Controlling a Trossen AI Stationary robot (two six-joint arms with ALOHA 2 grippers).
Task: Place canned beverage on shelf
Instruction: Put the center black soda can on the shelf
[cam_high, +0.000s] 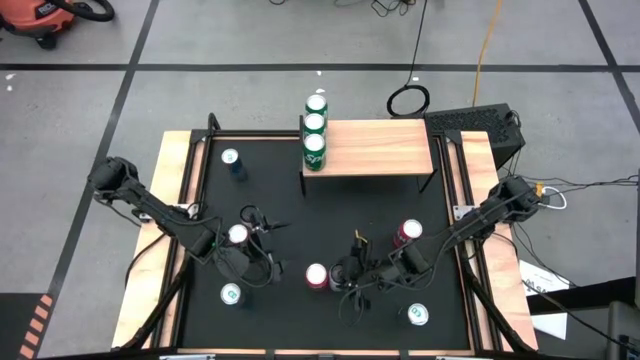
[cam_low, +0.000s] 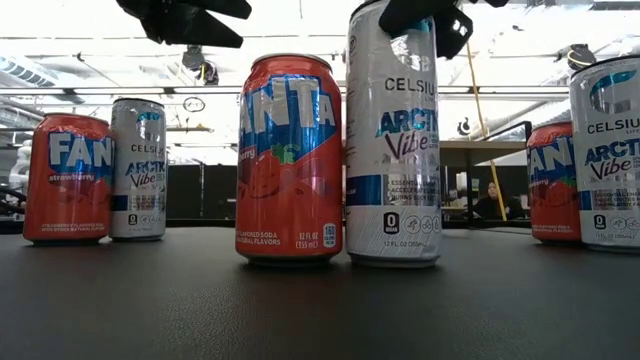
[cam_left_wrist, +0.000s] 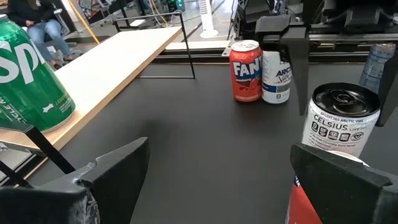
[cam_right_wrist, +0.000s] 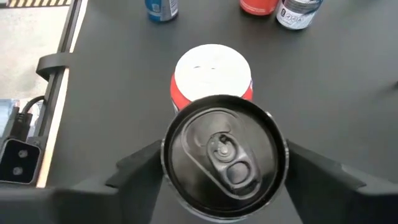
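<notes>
Right gripper fingers straddle Celsius can; left gripper hovers open.

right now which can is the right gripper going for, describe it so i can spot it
Start at the black mat and go to its near edge, opposite the shelf. There the right gripper straddles a tall silver Celsius can with a black lid. A shorter red Fanta can stands right beside it; the silver body and black top set the Celsius apart.
</notes>
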